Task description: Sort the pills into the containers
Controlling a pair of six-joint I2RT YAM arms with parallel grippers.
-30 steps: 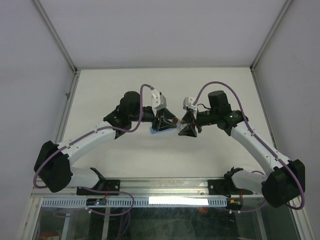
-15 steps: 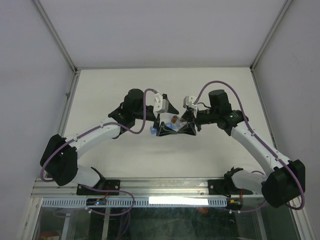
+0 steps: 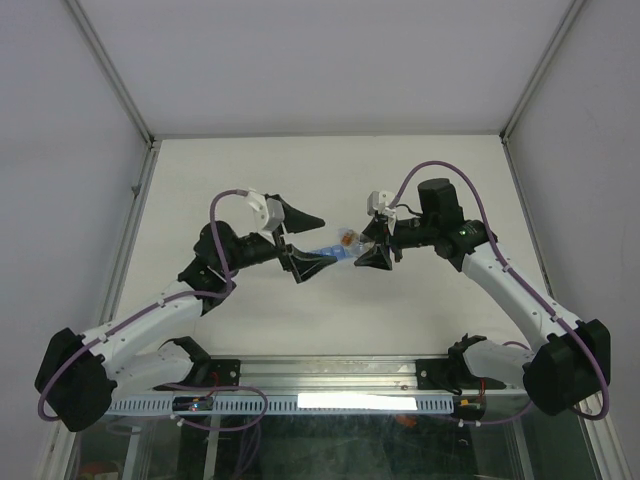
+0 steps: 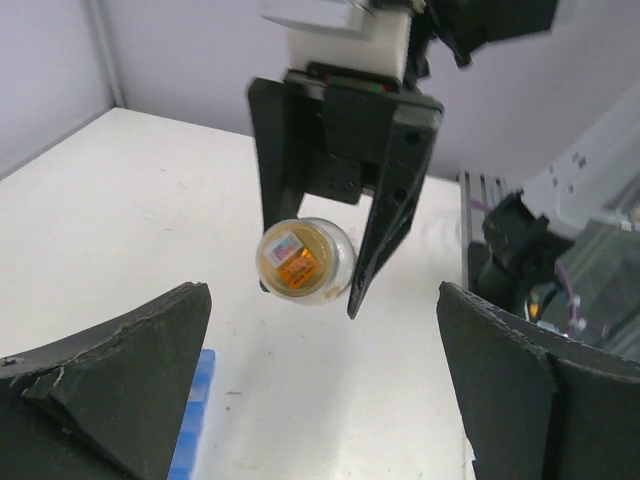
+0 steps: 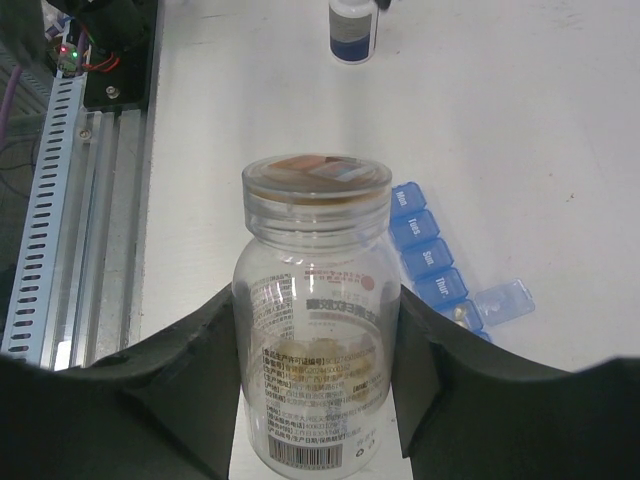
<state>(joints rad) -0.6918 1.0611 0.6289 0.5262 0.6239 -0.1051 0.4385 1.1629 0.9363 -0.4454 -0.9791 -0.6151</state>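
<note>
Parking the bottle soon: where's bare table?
Bare: the far half of the table, up to its back edge, and the band between the blue organizer and the near edge. Crowded: the middle, where the right tool holds the bottle beside it.

In the right wrist view, the clear bottle (image 5: pixel 316 330) loses its base to the lower edge. Just right of the bottle, the near end of the blue compartment strip (image 5: pixel 428 255) is hidden behind the right end effector (image 5: pixel 316 300). The pills (image 5: pixel 458 313) in the strip are too small to count. Beyond the bottle, a white-grey object (image 5: pixel 353 30) is cut off by the upper edge.
</note>
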